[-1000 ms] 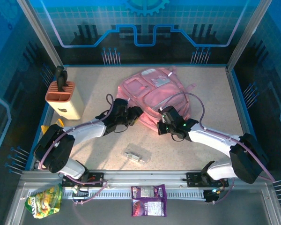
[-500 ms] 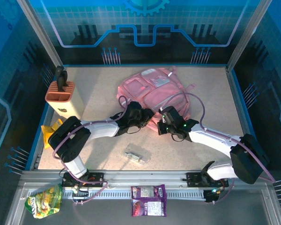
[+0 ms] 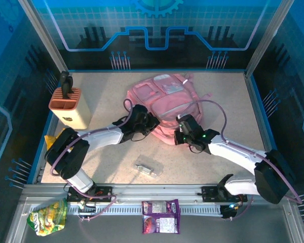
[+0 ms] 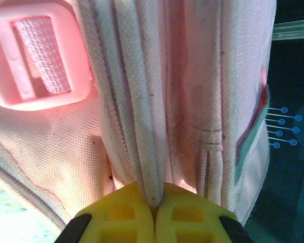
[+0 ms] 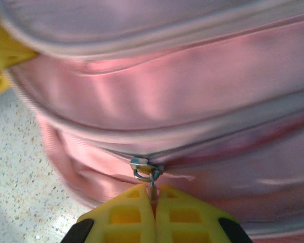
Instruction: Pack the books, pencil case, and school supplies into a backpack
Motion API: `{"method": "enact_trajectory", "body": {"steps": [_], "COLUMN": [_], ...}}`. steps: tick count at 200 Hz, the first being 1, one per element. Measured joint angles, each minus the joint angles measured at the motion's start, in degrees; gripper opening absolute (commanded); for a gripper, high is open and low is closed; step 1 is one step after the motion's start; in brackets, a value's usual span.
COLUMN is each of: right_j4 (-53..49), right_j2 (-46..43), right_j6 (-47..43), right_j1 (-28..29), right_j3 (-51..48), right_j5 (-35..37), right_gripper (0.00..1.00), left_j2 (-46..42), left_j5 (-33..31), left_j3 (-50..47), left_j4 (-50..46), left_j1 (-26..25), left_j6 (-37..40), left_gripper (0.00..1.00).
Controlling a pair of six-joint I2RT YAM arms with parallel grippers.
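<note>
a: since a second ago the left arm swings in toward the backpack's near edge, and its jaws, apart back then, are now closed. the right arm draws back a little to the right.

b: what does the top view give?

a: the backpack (image 3: 167, 96) lies flat mid-table. the left gripper (image 3: 151, 121) and right gripper (image 3: 180, 132) both press against its near edge, close together. the school supplies item (image 3: 148, 169) lies on the table nearer the arm bases, well apart from both grippers and outside the bag.

b: and the left wrist view?

a: the left gripper (image 4: 154, 202) is clenched on a raised fabric seam (image 4: 142, 126) of the backpack (image 4: 202, 76), with a pink buckle (image 4: 38, 66) up to the left. i judge it pins the fabric so the bag cannot slide.

b: right wrist?

a: the right gripper (image 5: 154, 202) is clamped on the thin tab hanging from the zip slider (image 5: 142, 167), and the backpack (image 5: 202, 91) bulges right above its fingertips. one side braced while the other grips the zip looks like the start of opening a pocket.
</note>
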Motion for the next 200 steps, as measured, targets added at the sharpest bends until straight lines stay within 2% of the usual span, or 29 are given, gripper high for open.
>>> {"method": "enact_trajectory", "body": {"steps": [47, 97, 104, 126, 142, 175, 200], "right_j4": [-2.25, -1.01, -0.81, -0.66, -0.81, -0.76, -0.33], "right_j2": [-1.14, 2.80, 3.82, 7.19, 8.22, 8.63, 9.27], "right_j6": [-2.64, -1.07, -0.66, 0.28, 0.76, 2.08, 2.86], "right_j1": [0.26, 10.29, 10.91, 11.52, 11.67, 11.69, 11.69], "right_j3": [0.79, 2.47, 3.17, 5.60, 5.90, 5.90, 5.86], "right_j5": [-0.37, 1.99, 1.97, 1.92, 1.57, 1.36, 1.11], "right_gripper": [0.00, 0.00, 0.00, 0.00, 0.00, 0.00, 0.00], "left_j2": [-2.14, 4.07, 5.57, 7.98, 6.75, -4.55, -11.19], "left_j5": [8.63, 11.02, 11.63, 12.04, 10.36, 6.82, 2.71], "left_j3": [2.16, 11.45, 12.74, 14.97, 13.64, 1.07, -9.07], "left_j4": [-10.14, -21.00, -21.35, -20.85, -17.57, -10.21, -2.78], "left_j1": [8.11, 12.85, 13.46, 14.88, 15.76, 13.40, 4.87], "left_j6": [10.64, 18.97, 19.78, 21.33, 20.90, 14.78, 4.98], "left_gripper": [0.00, 0.00, 0.06, 0.37, 0.43, 0.48, 0.49]}}
